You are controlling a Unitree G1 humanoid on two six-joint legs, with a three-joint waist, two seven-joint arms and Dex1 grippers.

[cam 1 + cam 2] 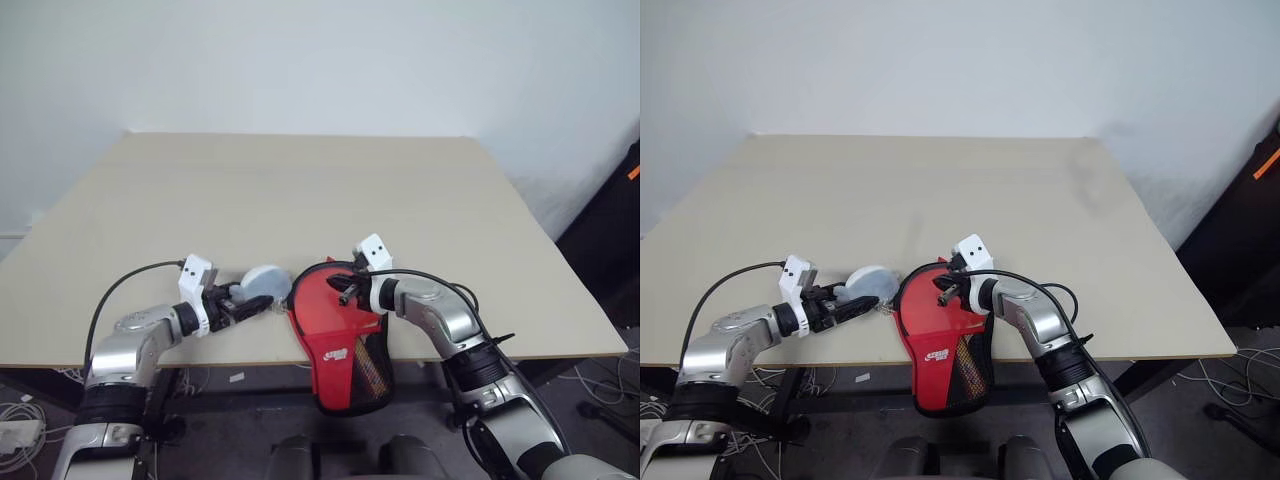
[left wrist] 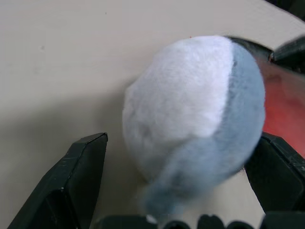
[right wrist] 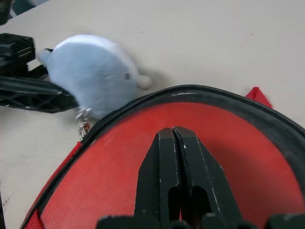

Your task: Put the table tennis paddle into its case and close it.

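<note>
The red case (image 1: 340, 325) lies at the near edge of the counter (image 1: 300, 190), its mesh end overhanging. Right pincer (image 1: 345, 290) rests on it; left pincer (image 1: 262, 306) straddles a pale, apparently plush ball (image 1: 266, 281).

Both arms reach forward and bend inward toward each other, low over the desk's (image 1: 420, 200) near edge. The left tool (image 1: 262, 304) points toward the right one, its two black fingers (image 2: 71, 181) spread wide apart. The right tool (image 3: 174, 138) points toward the left one, its fingers pressed flat together with no gap between them. Each wrist carries a white block on top.
</note>
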